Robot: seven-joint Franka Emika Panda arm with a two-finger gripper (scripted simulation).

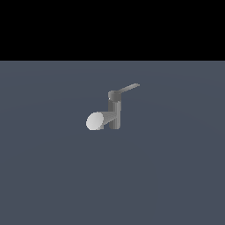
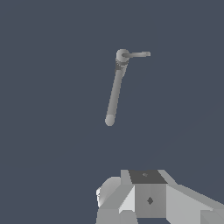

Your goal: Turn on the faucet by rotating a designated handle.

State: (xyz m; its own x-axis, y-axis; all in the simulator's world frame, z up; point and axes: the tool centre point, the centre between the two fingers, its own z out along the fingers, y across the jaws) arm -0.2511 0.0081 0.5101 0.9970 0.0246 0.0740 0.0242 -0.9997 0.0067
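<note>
The faucet (image 1: 114, 112) stood alone near the middle of the exterior view, a little above center, on a flat blue-grey counter (image 1: 176, 176). Its dark upright body carried a thick spout (image 1: 100, 120) that ran down toward the lower left of the frame and ended in a pale round face. From the cap, the handle (image 1: 128, 88) reached out toward the upper right as a thin flat lever, tilted slightly upward. No part of the arm appeared in that view.

In the wrist view the faucet showed from above in the upper middle of the frame, the long spout (image 2: 114, 89) pointing down the frame and the short handle (image 2: 138, 54) sticking out to the side from the cap. The claw (image 2: 144, 197) showed only as blocky white and grey parts along the bottom edge, well apart from the faucet with bare counter between them. Its fingertips lay outside the frame, so I cannot tell how wide it was open; nothing could be seen in its hold.

Judging from this, the task had scarcely begun: nothing touched the handle, and the whole job looked to be left, namely the approach, contact with the lever, and the turn itself
</note>
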